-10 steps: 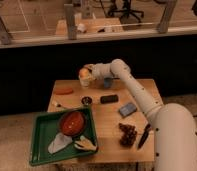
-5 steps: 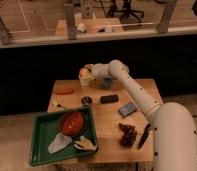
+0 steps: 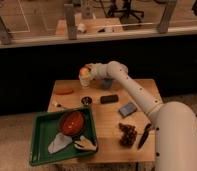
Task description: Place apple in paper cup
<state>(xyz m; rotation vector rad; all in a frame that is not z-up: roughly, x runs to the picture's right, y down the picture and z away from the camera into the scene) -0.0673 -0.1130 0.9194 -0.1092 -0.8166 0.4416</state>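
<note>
Reaching across the far left of the table (image 3: pixel 107 127), the gripper (image 3: pixel 87 74) is open at the apple (image 3: pixel 84 72) right above the paper cup (image 3: pixel 85 82), which stands at the far edge. A blue-grey cup (image 3: pixel 107 83) sits just behind the arm. Nearer lie a dark block (image 3: pixel 109 99), grapes (image 3: pixel 126 135) and a green tray (image 3: pixel 39 150) holding a red bowl (image 3: pixel 72 123).

arm: extended forward-left, elbow bent | tool (image 3: pixel 86 75): raised at far table edge
</note>
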